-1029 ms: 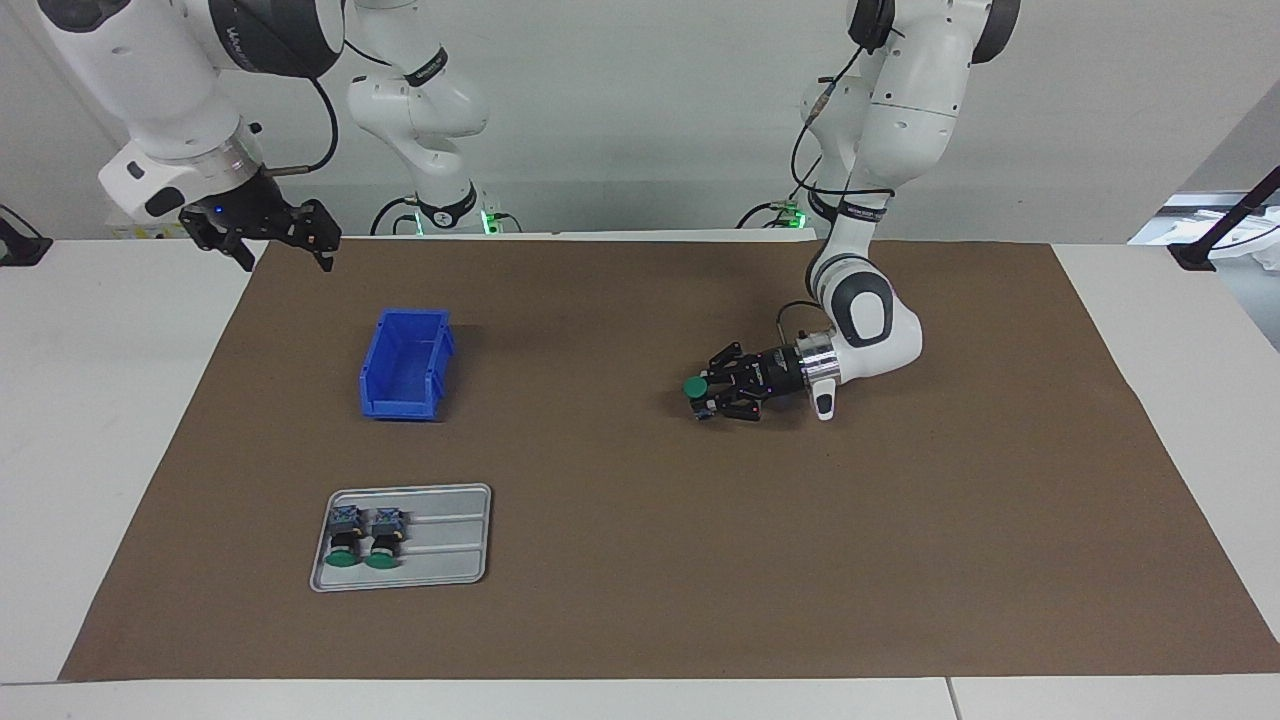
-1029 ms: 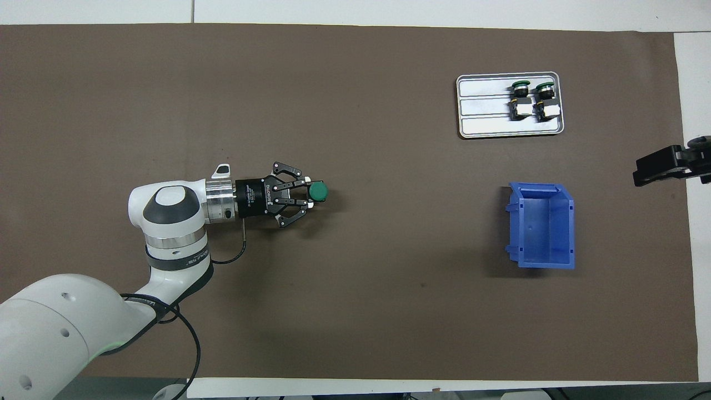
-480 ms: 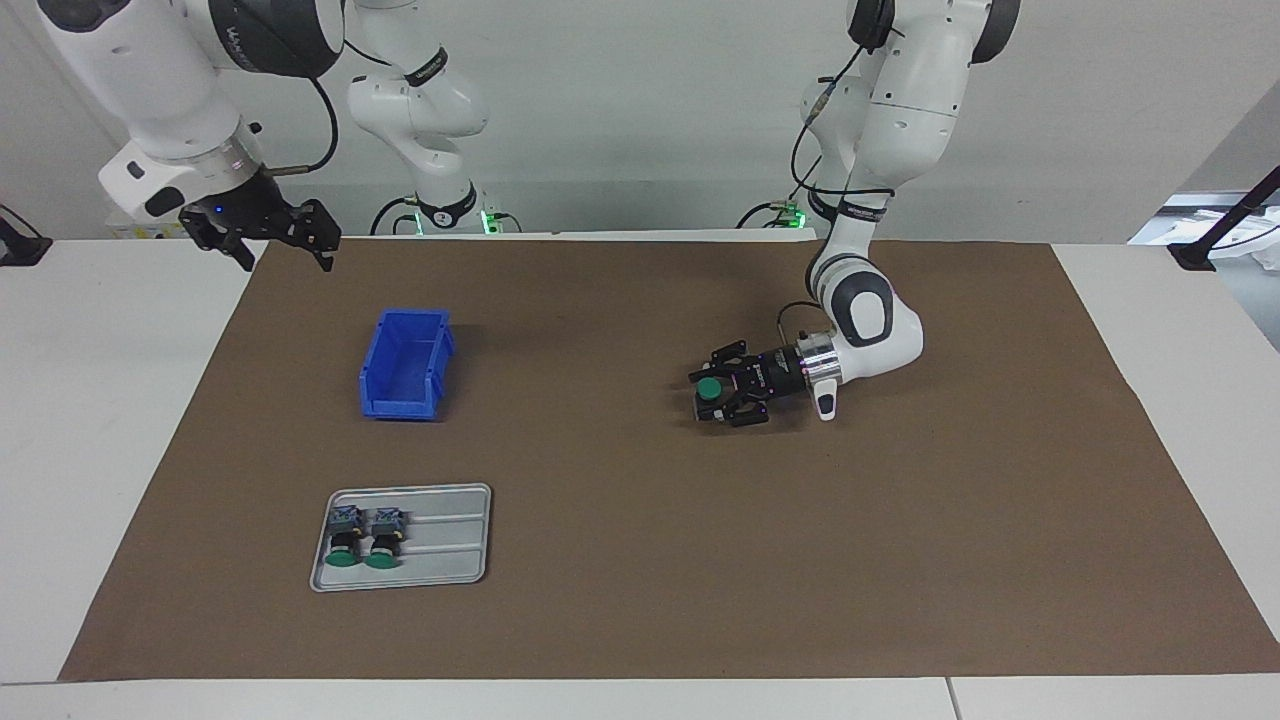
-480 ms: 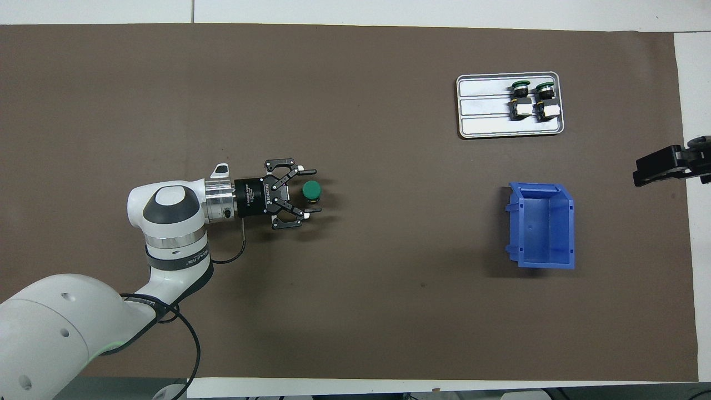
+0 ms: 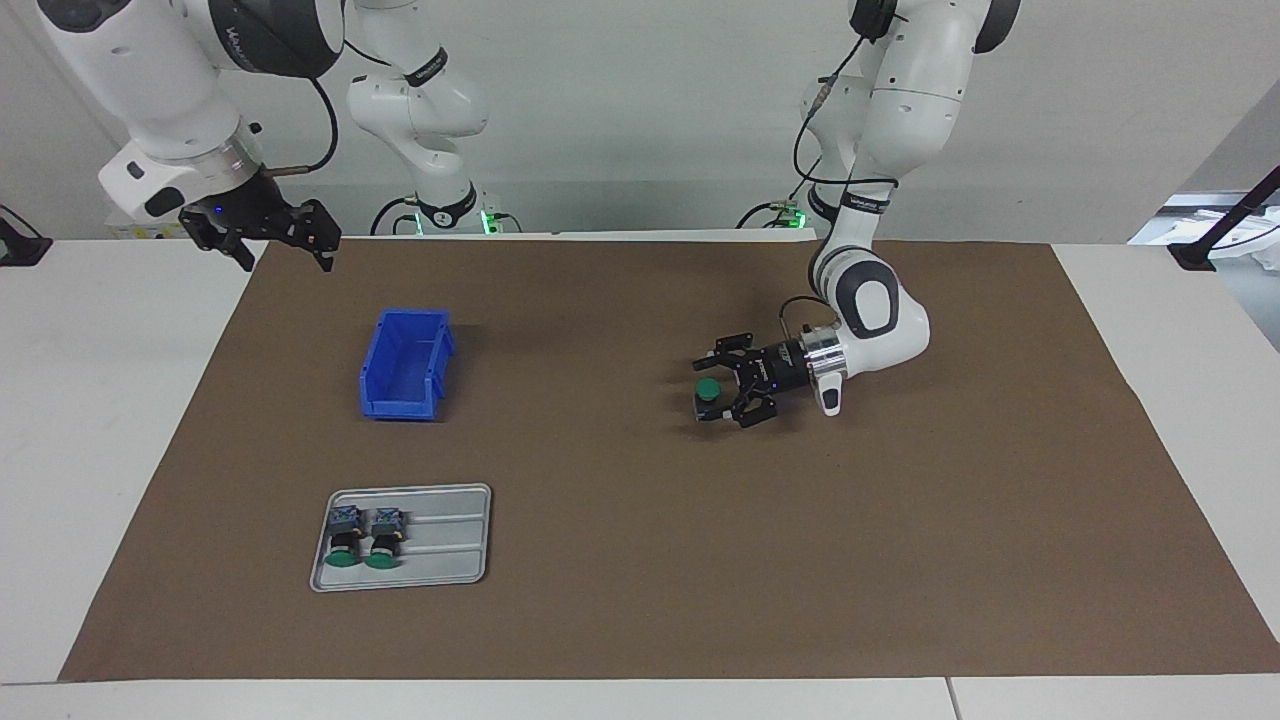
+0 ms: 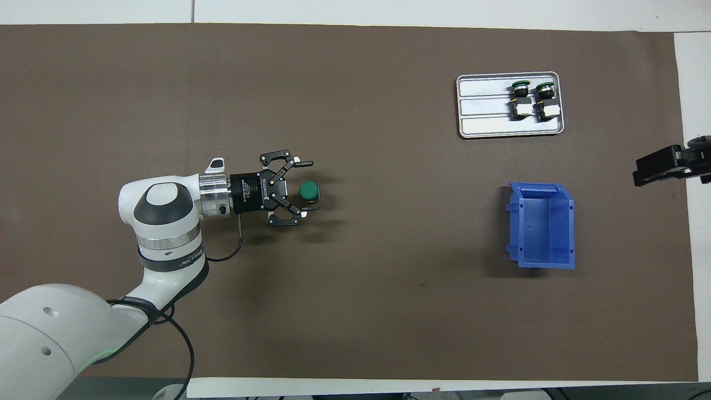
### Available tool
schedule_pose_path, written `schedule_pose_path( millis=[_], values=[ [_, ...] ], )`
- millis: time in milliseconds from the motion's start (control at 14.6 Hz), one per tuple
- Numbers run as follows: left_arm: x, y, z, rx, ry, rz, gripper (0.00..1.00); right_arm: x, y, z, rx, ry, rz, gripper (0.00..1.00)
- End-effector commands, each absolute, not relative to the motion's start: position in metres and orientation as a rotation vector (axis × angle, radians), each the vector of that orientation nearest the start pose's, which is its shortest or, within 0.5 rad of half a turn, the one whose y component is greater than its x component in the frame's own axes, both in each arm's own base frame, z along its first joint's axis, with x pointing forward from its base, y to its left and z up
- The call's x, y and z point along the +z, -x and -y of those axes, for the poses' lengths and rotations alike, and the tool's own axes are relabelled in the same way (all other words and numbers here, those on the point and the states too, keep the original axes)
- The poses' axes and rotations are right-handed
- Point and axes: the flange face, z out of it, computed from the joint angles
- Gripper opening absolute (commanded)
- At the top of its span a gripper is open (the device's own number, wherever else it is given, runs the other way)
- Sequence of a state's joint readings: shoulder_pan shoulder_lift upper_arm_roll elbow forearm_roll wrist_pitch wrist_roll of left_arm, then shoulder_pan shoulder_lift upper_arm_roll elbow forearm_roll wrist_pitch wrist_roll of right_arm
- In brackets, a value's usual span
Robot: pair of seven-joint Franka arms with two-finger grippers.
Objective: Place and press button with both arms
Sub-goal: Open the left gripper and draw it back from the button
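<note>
Change since earlier frames: left gripper (image 6: 306, 186) has let go of the button (image 6: 309, 191), spread its fingers wide and drawn back slightly.

Button: stands cap-up on the brown mat (image 6: 355, 311), between the open fingertips, at the gripper's 3 o'clock in the overhead view; long axis apparently vertical.

Right gripper (image 5: 268, 243): waits, fingers spread, above the mat's edge near the blue bin (image 5: 405, 363), well apart from the button; left arm far nearer.

Writing: lettering on the gripper bodies, unreadable save "ROBOTIQ" on the left one.

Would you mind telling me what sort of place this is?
Probably a robotics lab: white arms mounted at a table with a brown mat, a parts tray and a blue bin.
</note>
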State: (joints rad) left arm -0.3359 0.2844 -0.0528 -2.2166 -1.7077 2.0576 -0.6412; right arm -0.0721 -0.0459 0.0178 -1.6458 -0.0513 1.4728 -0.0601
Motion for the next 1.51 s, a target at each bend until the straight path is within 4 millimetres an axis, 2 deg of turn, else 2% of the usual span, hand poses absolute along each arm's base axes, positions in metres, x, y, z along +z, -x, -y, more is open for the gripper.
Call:
schedule_pose_path(
  millis=[0,137,343,480,549,686,961,1235,1441],
  values=[
    [0.277,-0.48,0.246,-1.039,-1.465,-1.474,1.0,0.609,-0.523,0.035,0.214,3.169,0.031,0.99],
    [0.291,-0.483,0.242,-1.012,-1.511,-1.495,1.0,0.609,-0.523,0.036,0.214,3.169,0.028,0.99],
    [0.3,-0.487,0.236,-0.954,-1.632,-1.466,1.0,0.609,-0.523,0.035,0.214,3.169,0.031,0.99],
    [0.316,-0.496,0.216,-0.907,-1.679,-1.444,1.0,0.609,-0.523,0.036,0.214,3.169,0.028,0.99],
    [0.331,-0.497,0.211,-0.877,-1.742,-1.409,1.0,0.609,-0.523,0.036,0.214,3.169,0.028,0.99],
    [0.341,-0.499,0.204,-0.837,-1.832,-1.385,1.0,0.609,-0.523,0.035,0.214,3.169,0.031,0.99],
    [0.365,-0.522,0.188,-0.753,-2.011,-1.297,1.0,0.609,-0.523,0.036,0.214,3.169,0.029,0.99],
    [0.381,-0.529,0.181,-0.609,-2.26,-1.196,1.0,0.609,-0.523,0.036,0.214,3.169,0.028,0.99],
    [0.401,-0.539,0.183,-0.501,-2.4,-1.109,1.0,0.609,-0.523,0.036,0.214,3.169,0.029,0.99]
  ],
)
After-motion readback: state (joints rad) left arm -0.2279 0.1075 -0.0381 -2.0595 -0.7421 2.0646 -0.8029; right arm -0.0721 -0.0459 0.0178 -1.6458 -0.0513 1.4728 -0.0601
